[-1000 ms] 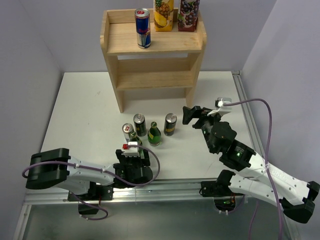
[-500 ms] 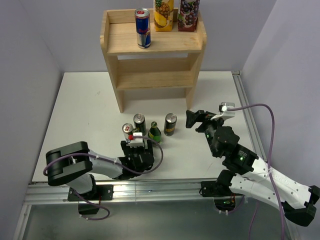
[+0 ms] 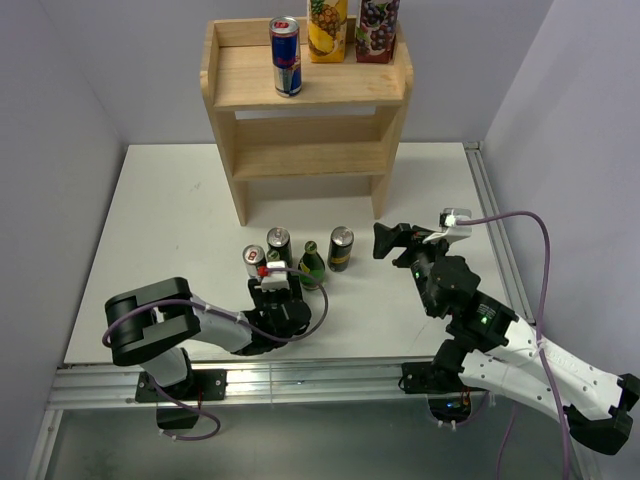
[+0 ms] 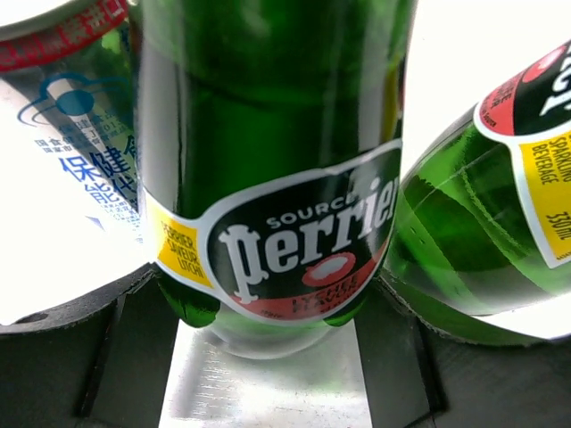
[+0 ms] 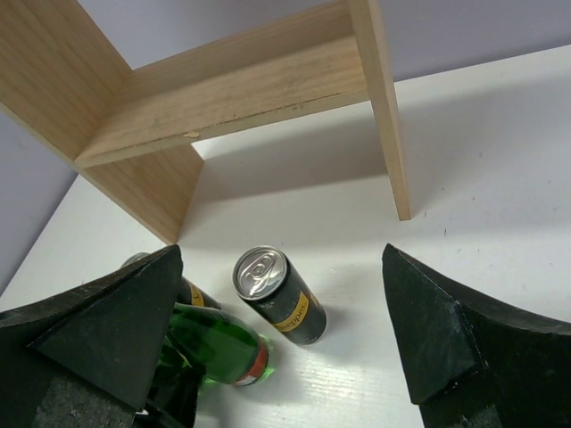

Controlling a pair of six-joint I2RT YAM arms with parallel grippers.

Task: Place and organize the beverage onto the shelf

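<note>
The white table [image 3: 160, 220] is carrying everything. The shelf [image 3: 305, 150] is standing at its far edge with its open front facing both arms, so drinks can go in from their side. On its top board a pineapple juice carton [image 3: 327, 28] and a grape juice carton [image 3: 377, 28] are standing side by side at the back. A Red Bull can [image 3: 286, 55] is sitting just ahead of them to the left, the short thing in front of the tall ones. No drink is showing on the lower tier.

The beverages left to shelve are bunching on the table in front of the shelf, apart from it: a white can [image 3: 254, 260], a dark can [image 3: 279, 245], a black can with a yellow label [image 3: 341, 248] and two green bottles.

The left hand [image 3: 272, 283] is reaching low into this bunch. A Perrier bottle [image 4: 277, 178] is standing between its fingers [image 4: 80, 357], probably taken low for steadiness. Whether they are pressing it I cannot tell. The second green bottle [image 4: 482, 223] is crowding it closely and may get nudged.

The right hand [image 3: 390, 238] is hovering beside the black can, spread wide and carrying nothing, seemingly leaving the left hand room.
</note>
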